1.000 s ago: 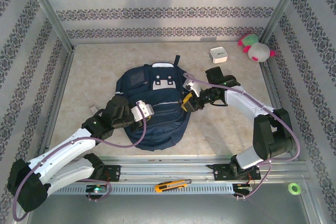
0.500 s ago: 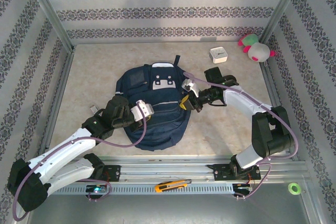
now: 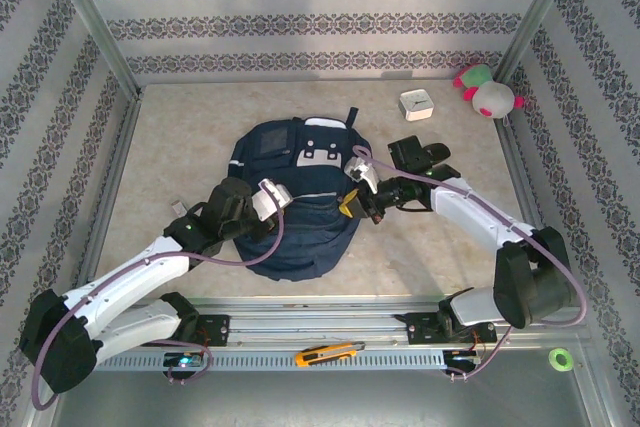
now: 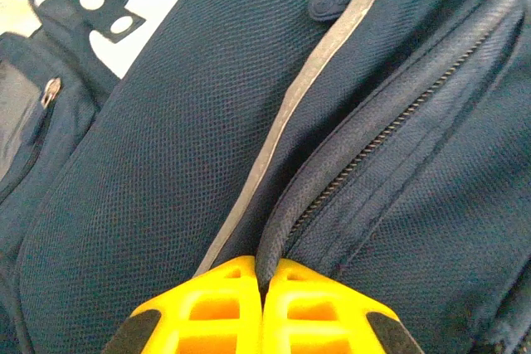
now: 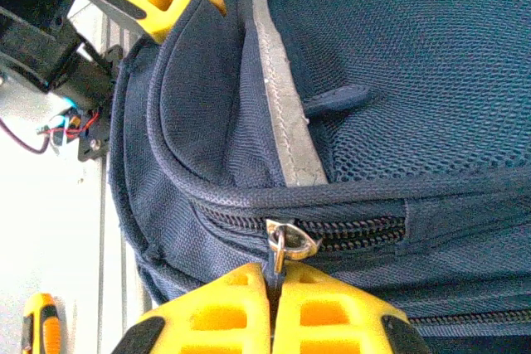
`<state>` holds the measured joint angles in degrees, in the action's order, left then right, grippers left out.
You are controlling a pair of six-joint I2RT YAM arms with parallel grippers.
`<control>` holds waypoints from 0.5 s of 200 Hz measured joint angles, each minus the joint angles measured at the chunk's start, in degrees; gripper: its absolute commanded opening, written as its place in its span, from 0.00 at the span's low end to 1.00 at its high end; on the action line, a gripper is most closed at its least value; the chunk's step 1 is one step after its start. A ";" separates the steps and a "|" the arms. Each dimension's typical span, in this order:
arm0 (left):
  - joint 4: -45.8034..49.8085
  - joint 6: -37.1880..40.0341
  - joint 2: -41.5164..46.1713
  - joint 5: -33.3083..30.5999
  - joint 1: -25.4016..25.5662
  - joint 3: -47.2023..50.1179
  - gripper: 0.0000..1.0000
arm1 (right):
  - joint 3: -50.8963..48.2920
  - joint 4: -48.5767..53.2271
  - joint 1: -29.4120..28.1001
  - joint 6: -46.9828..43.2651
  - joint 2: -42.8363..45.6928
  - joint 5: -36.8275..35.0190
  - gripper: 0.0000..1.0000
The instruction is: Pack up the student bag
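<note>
The student bag (image 3: 300, 222) is a navy backpack with grey reflective stripes, lying in the middle of the table with its white top patches at the far end. My left gripper (image 3: 272, 195) rests on its left side; in the left wrist view my left gripper (image 4: 264, 266) is shut on a fold of the bag's fabric beside a zip (image 4: 365, 151). My right gripper (image 3: 351, 203) is at the bag's right edge. In the right wrist view my right gripper (image 5: 274, 271) is shut on the zipper pull under the metal slider (image 5: 292, 238).
A white box (image 3: 415, 104) and a pink-green plush toy (image 3: 487, 90) sit at the back right. An orange utility knife (image 3: 327, 354) lies on the front rail, and a green tape roll (image 3: 560, 358) at the front right corner. Patterned walls enclose the table.
My right gripper has shut on the zipper pull and shifted slightly toward me. The bag's top has shifted to the right, and my left gripper has moved a little away from me with the fabric.
</note>
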<state>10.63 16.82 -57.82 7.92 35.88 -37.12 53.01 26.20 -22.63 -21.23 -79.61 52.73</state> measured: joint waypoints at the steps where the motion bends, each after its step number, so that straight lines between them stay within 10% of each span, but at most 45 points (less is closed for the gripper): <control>1: 0.00 -0.07 0.00 -0.04 0.00 0.00 0.00 | -0.07 -0.07 -0.13 0.44 0.09 -0.13 0.00; 100: -0.02 -3.04 -1.31 -4.90 0.04 -1.55 0.00 | -1.73 -0.90 -3.37 24.55 3.91 -5.77 0.00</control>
<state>10.61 13.78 -59.13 3.03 35.92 -38.68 51.29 25.30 -26.00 3.31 -75.70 46.96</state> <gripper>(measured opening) 0.041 0.042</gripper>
